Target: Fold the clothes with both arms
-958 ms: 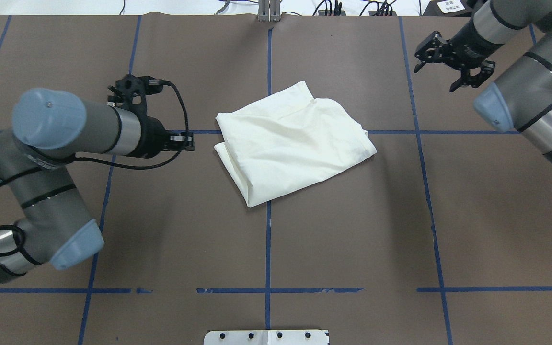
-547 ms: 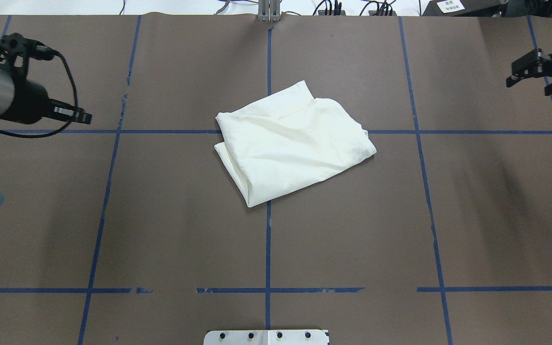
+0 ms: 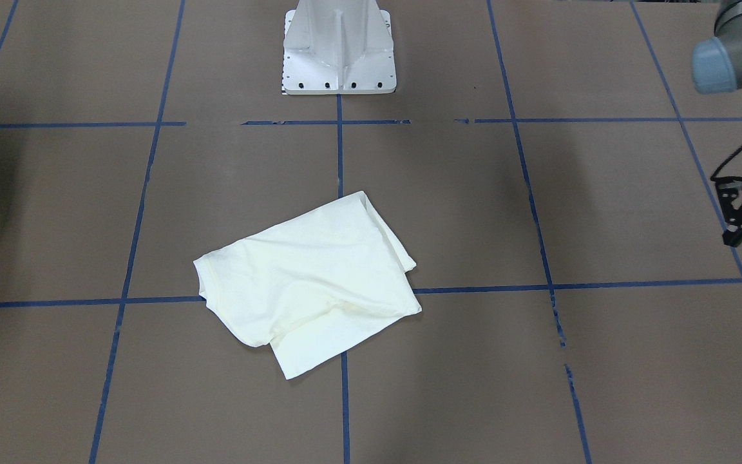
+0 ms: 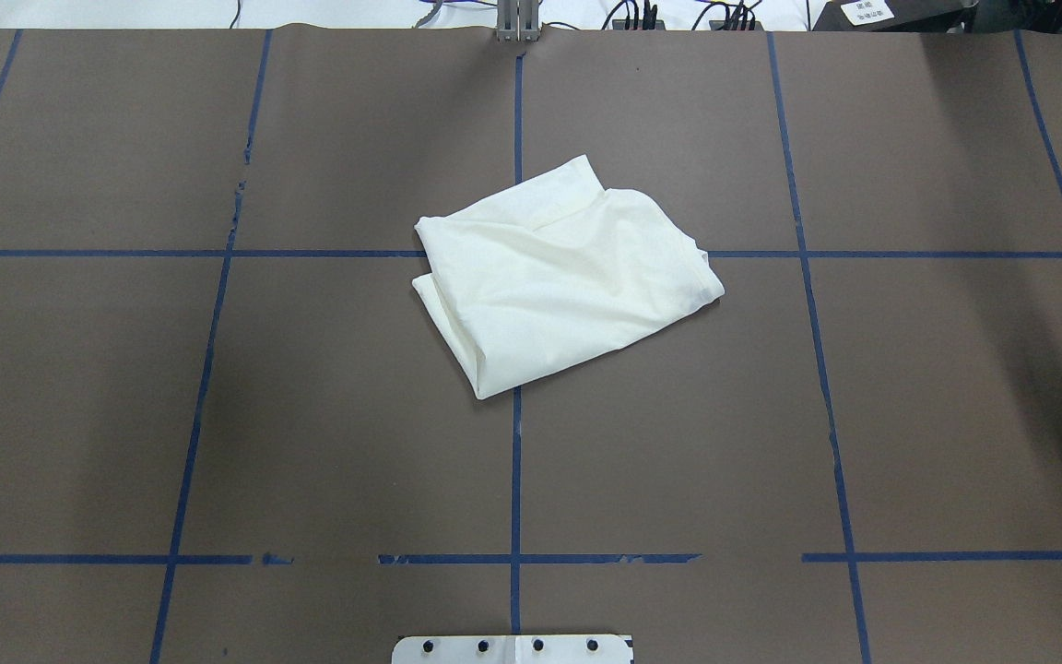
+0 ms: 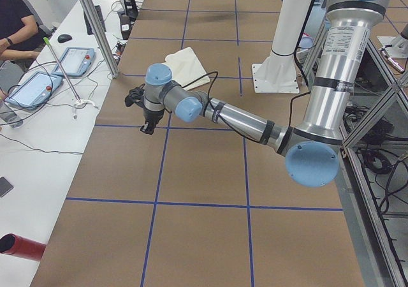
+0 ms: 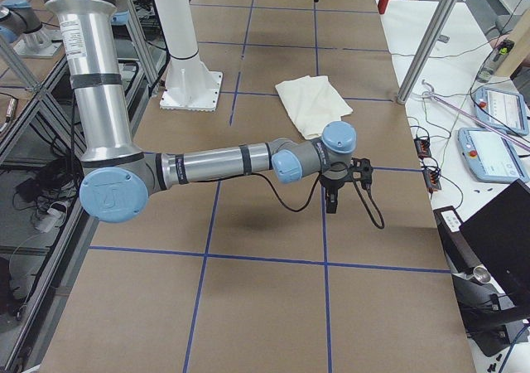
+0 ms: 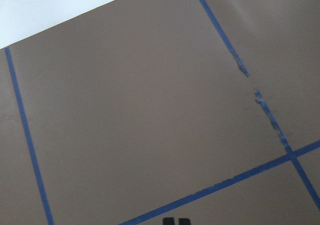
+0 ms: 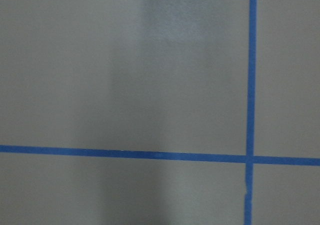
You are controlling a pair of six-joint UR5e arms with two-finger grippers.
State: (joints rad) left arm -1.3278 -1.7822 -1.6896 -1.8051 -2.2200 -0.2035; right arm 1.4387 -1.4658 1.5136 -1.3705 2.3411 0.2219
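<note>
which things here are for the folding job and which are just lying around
For the job: shirt, left arm, right arm.
Just lying about: tablet, red tube, white stand.

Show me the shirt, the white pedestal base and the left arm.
shirt [image 4: 568,286]: overhead view, centre of the fold
white pedestal base [image 3: 371,71]: front-facing view, foot plate
left arm [image 5: 239,117]: left side view, forearm tube
</note>
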